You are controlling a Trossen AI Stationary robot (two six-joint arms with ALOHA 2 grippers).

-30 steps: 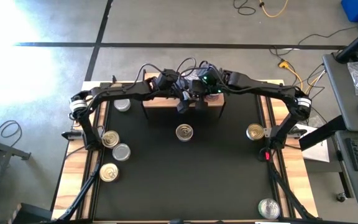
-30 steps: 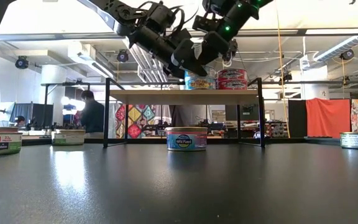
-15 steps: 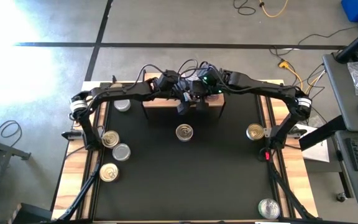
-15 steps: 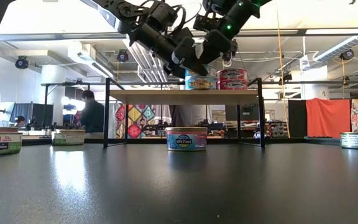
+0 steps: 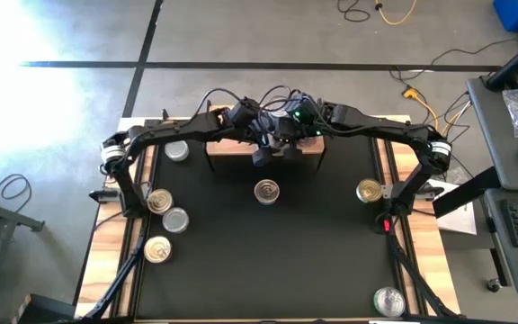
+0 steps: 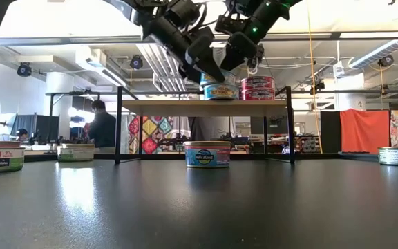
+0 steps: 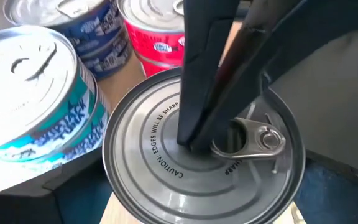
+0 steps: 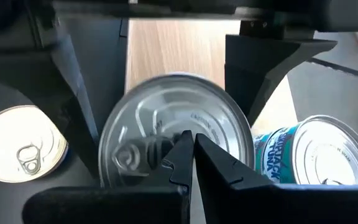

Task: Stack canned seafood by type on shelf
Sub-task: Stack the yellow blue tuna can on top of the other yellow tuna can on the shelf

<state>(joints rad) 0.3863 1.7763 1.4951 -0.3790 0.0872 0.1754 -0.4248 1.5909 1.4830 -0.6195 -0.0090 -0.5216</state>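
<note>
While both arms crowd over the shelf (image 6: 206, 105) at 12 o'clock, the left gripper (image 7: 194, 140) presses closed fingertips on a can (image 7: 166, 162) there; right gripper (image 8: 193, 144) pinched closed too.

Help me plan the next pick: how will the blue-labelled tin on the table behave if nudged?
The blue-labelled tin sits flat and squat, so it will probably slide rather than tip or roll. Its metal wall looks rigid, likely unbothered by a firm squeeze. The smooth printed label may be slightly slippery.

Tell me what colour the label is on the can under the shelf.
Blue, on the can beneath the shelf; low view shows it best.
</note>
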